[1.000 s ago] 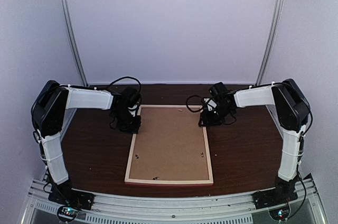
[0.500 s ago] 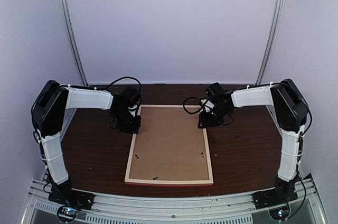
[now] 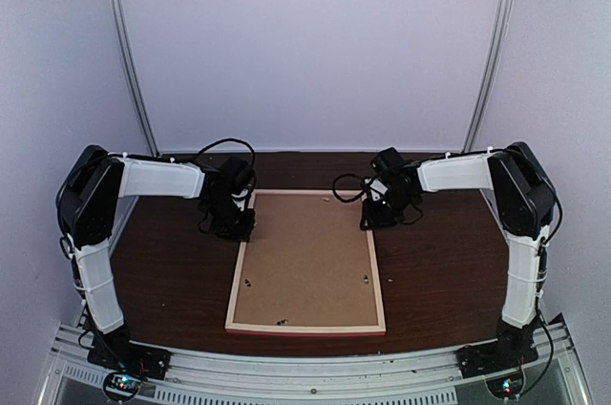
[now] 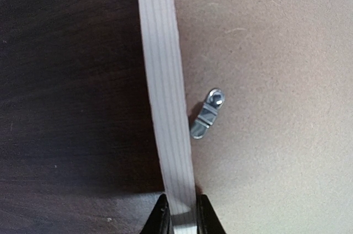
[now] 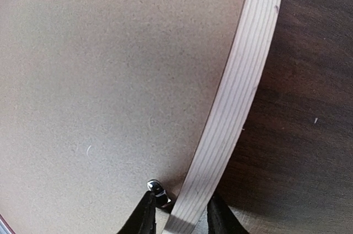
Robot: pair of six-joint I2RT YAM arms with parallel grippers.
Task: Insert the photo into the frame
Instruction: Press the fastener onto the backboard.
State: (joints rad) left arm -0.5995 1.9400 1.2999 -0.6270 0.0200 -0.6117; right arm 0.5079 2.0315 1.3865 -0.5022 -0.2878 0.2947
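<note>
Not much moves in this last second. The right gripper (image 5: pixel 179 217) closes partway over the far end of the frame's right rail, near the far-right corner, and its wrist turns a little. The left gripper (image 4: pixel 182 217) stays put on the left rail near the far-left corner. The frame (image 3: pixel 305 328) itself does not budge. It lies face down in the middle of the table (image 3: pixel 439 271), its short near rail parallel to the near edge.

The brown backing board (image 3: pixel 305 257) fills the frame's back, and small metal turn clips sit along its edges, one (image 4: pixel 207 113) just beside the left rail and another (image 5: pixel 157 190) right at the right gripper's inner finger.

From the left wrist camera, the left fingers pinch both sides of the pale wood rail, so that one is clenched on the frame. The right fingers straddle their rail closely, but I cannot tell whether they are squeezing it or only standing astride.

The photo is nowhere to be seen. If it is in the frame, it lies under the board, and nothing here shows that.

My read is that the right gripper's partial closing is an adjustment of its hold rather than progress. With both grippers at the far corners, they look set to lift or turn the frame over.
</note>
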